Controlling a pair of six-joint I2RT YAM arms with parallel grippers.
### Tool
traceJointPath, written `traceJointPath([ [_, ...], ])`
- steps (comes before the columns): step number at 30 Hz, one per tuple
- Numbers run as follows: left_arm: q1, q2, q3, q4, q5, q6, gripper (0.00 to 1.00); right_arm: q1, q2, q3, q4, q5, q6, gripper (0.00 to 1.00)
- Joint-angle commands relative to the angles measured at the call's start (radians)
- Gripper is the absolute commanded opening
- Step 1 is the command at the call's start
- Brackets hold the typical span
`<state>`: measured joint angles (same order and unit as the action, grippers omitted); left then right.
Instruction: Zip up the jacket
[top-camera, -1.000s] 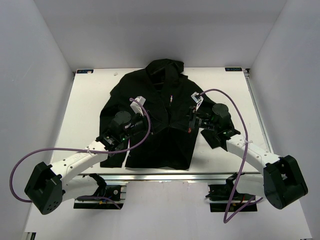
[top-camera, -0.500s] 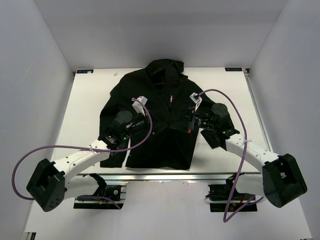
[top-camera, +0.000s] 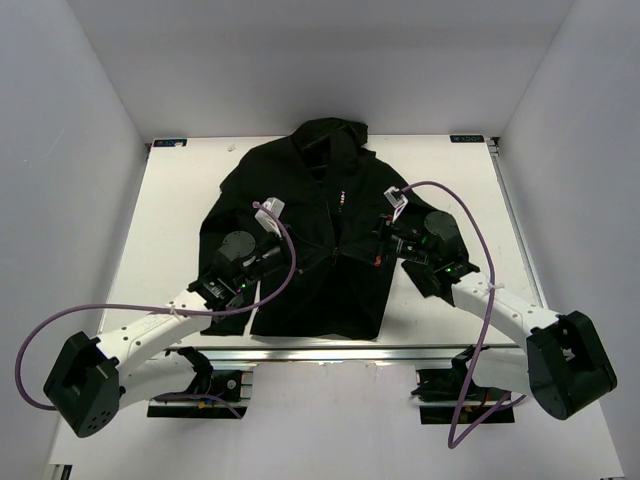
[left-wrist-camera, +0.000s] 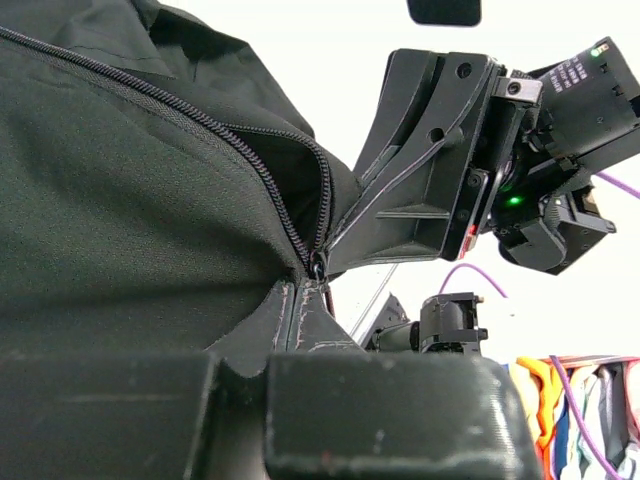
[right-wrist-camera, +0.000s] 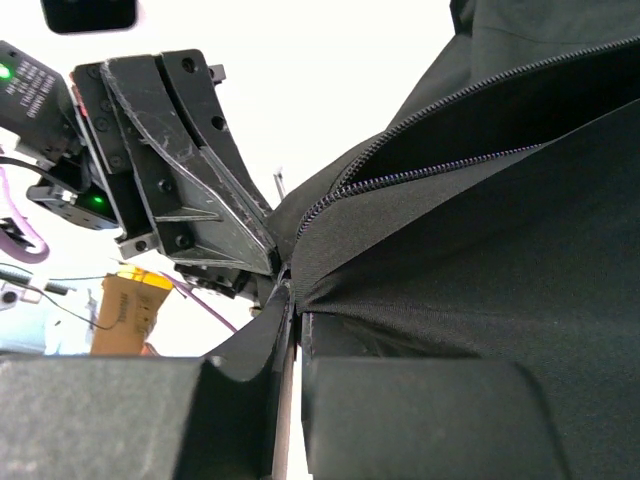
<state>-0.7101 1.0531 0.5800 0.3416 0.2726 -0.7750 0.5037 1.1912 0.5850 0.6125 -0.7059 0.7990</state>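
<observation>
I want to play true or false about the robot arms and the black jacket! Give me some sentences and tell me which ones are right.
1. The jacket lies on a white table. True.
2. The left gripper is wide open. False: it is shut, pinching the jacket right by its zipper.
3. The right gripper pinches the jacket too. True.
4. The zipper is done up all the way. False: in the wrist views its two rows of teeth stand apart beyond the grippers.
5. The jacket is much bigger than the grippers. True.
</observation>
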Motion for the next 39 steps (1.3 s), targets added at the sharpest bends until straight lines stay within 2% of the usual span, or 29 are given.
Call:
traceJointPath([
  [1,0.000,-0.042,-0.008,-0.018,0.008,0.016,0.00,-0.025,-0.028,0.004,0.135,0.085,0.046,0.00],
  [6,0.000,-0.045,-0.016,0.011,0.043,0.032,0.00,-0.025,-0.004,-0.001,0.179,0.080,0.080,0.00],
  [11,-0.002,-0.042,-0.002,-0.055,0.059,0.054,0.00,-0.028,0.005,0.030,0.187,0.106,0.074,0.00],
  [16,-0.002,-0.062,0.007,-0.136,0.076,0.077,0.00,-0.034,0.005,0.041,0.151,0.169,0.059,0.00],
  [22,-0.002,-0.079,-0.019,-0.144,0.120,0.057,0.00,-0.034,0.019,0.044,0.158,0.258,0.051,0.00],
  [28,0.000,-0.076,-0.035,-0.138,0.171,0.042,0.00,-0.034,0.056,0.082,0.173,0.198,0.023,0.00],
  [30,-0.002,-0.071,-0.045,-0.136,0.169,0.031,0.00,-0.034,0.061,0.090,0.184,0.120,0.011,0.00],
  [32,0.000,-0.068,-0.046,-0.135,0.139,0.016,0.00,-0.034,0.064,0.105,0.124,0.048,-0.004,0.00],
  [34,-0.002,-0.059,-0.040,-0.112,0.125,0.008,0.00,-0.031,0.045,0.047,0.128,0.030,0.003,0.00],
  [39,0.000,-0.036,-0.040,-0.069,0.088,-0.047,0.00,-0.014,0.010,0.013,-0.024,0.054,-0.055,0.00],
])
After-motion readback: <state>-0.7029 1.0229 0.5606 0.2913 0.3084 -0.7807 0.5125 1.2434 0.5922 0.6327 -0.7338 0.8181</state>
